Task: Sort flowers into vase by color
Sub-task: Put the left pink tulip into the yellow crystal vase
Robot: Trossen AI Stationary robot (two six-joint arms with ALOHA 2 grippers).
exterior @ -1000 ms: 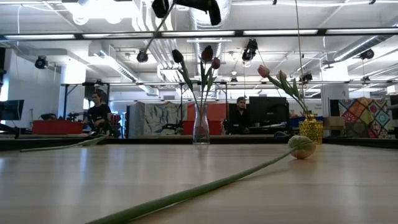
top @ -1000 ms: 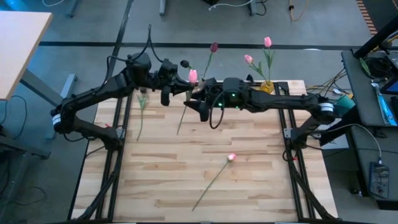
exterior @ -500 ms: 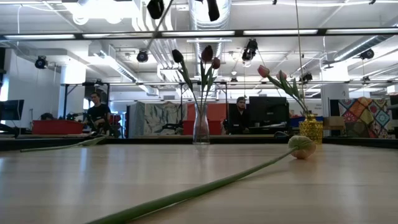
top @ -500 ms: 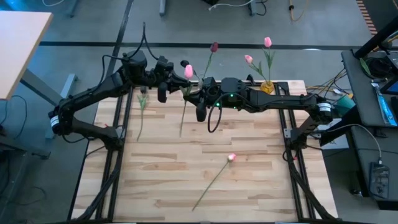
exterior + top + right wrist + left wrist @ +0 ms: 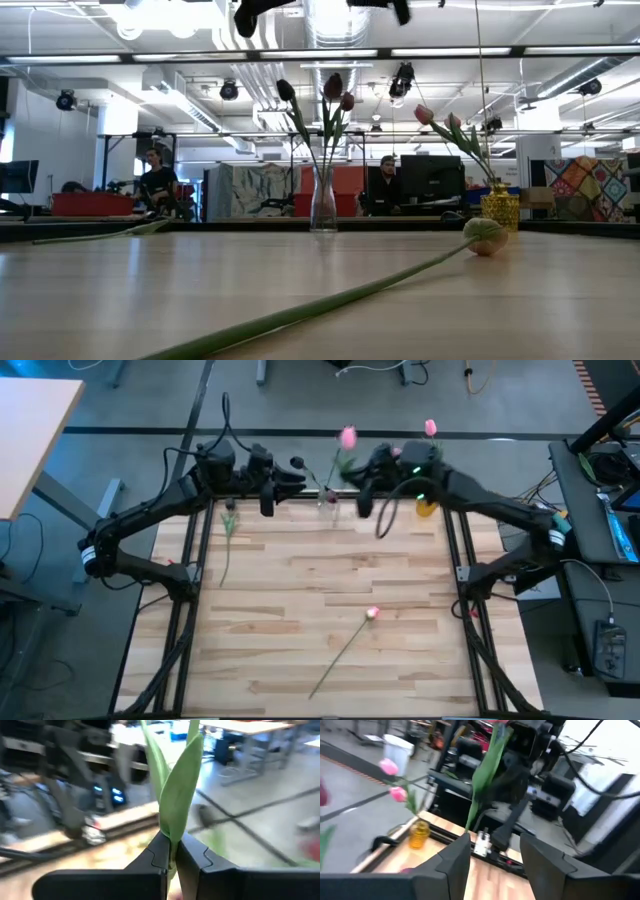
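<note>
My right gripper (image 5: 352,473) is shut on a pink tulip (image 5: 348,437), high over the table's far edge, between the clear vase (image 5: 323,203) with maroon tulips and the yellow vase (image 5: 499,207) with pink tulips. My left gripper (image 5: 296,475) stands open just to its left, level and facing it, with nothing between its fingers (image 5: 454,865). Another pink tulip (image 5: 372,613) lies flat on the table near the middle. A maroon tulip (image 5: 229,520) lies at the far left. My right gripper pinches the tulip's green stem and leaf base (image 5: 171,846) between its two fingers. The fingers are roughly level, come from the table's right and lie across the stem. The tulip stands nearly upright, head up, its long leaf (image 5: 487,767) and stem hanging below, clear of the table.
The two vases stand well apart at the far edge, the yellow one (image 5: 419,834) to the right of the held tulip. The lying tulip's stem (image 5: 330,300) runs slantwise across the near middle. People sit at desks in the room beyond.
My right gripper has shut on the pink tulip and my left has opened and let it go. The right gripper has then carried the tulip up and toward the table's far right, toward the yellow vase. The left gripper has stayed almost in place.
</note>
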